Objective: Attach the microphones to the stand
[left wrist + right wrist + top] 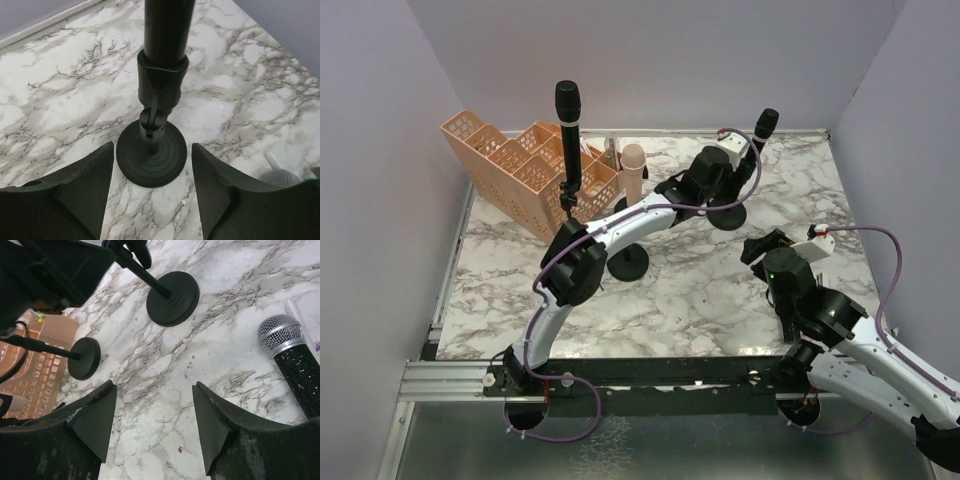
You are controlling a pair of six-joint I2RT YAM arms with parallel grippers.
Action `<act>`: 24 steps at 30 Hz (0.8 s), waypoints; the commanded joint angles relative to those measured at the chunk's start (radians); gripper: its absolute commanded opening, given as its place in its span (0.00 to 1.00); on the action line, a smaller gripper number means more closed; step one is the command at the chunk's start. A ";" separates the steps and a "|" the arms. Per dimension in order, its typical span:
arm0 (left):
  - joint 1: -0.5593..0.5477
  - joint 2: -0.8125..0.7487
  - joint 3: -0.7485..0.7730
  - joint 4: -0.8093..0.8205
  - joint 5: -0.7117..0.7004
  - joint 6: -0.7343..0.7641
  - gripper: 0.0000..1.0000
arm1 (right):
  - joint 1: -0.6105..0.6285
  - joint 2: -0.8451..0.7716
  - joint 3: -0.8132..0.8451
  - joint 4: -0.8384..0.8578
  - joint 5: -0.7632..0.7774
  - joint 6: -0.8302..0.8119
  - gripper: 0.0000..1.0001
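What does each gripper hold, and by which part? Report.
Nothing. Left gripper is open, facing the black microphone clipped in its stand; right gripper is open above the table, beside the silver-headed microphone.

The left arm [630, 221] and right arm [885, 365] use white link shells joined by black joint housings. A purple cable [895, 262] loops along each arm. The left claw [152, 148] and right claw [155, 388] carry matte black, wedge-shaped fingers [90, 425]; the right pair is scuffed pale.
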 commanded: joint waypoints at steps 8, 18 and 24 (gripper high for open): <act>-0.001 -0.327 -0.125 -0.061 0.228 0.048 0.67 | 0.003 0.003 -0.014 0.104 -0.103 -0.123 0.67; -0.003 -0.580 -0.224 -0.210 0.363 0.074 0.67 | 0.002 0.019 -0.007 0.144 -0.200 -0.111 0.68; -0.002 -0.892 -0.569 -0.191 0.348 0.114 0.70 | -0.004 0.134 0.066 0.185 -0.218 -0.106 0.74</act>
